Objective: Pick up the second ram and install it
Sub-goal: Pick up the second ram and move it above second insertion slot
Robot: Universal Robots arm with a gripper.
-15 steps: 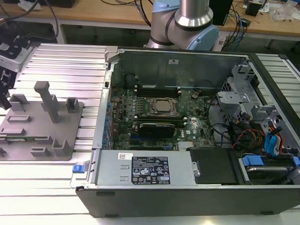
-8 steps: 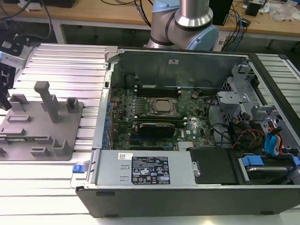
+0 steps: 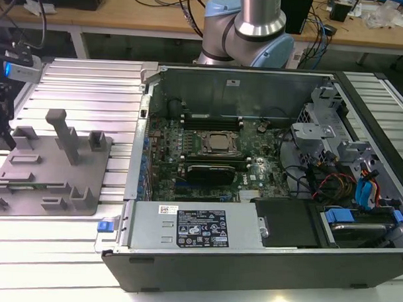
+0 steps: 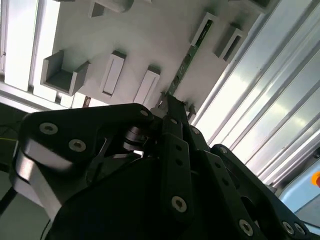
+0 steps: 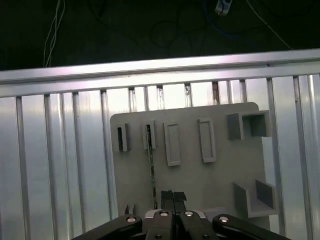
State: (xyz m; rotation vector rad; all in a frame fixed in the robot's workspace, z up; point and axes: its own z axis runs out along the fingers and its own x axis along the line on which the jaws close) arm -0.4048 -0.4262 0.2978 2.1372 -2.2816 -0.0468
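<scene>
Ribbed aluminium table carries the whole setup; a wooden bench w/ cables runs behind it. The gripper hangs tip-down over the grey fixture plate. Grip state: fully shut, on nothing. The second ram, a thin green strip, stands on its long edge on the plate. Its far end sits in a narrow slotted block; its near end runs up to the gripper tip in both wrist views. Contact betw. second ram and gripper: none. Just beside that block are one more narrow slotted block on one side and two wider rectangular frames on the other. Open box-shaped blocks sit further along the plate. In the exterior view the gripper is at the exterior view's left edge, over the plate's outer part, w/ a small grey camera unit showing a blue light above it. The plate lies near the open PC chassis, on the exterior view's left of it. Inside the chassis: green mobo, silver CPU socket approx. at centre, long black card just in front of the socket, labelled PSU box along the near wall, and drive bays w/ blue tabs and red/black cabling on the exterior view's right. The arm base, silver and light blue, stands behind the chassis.
</scene>
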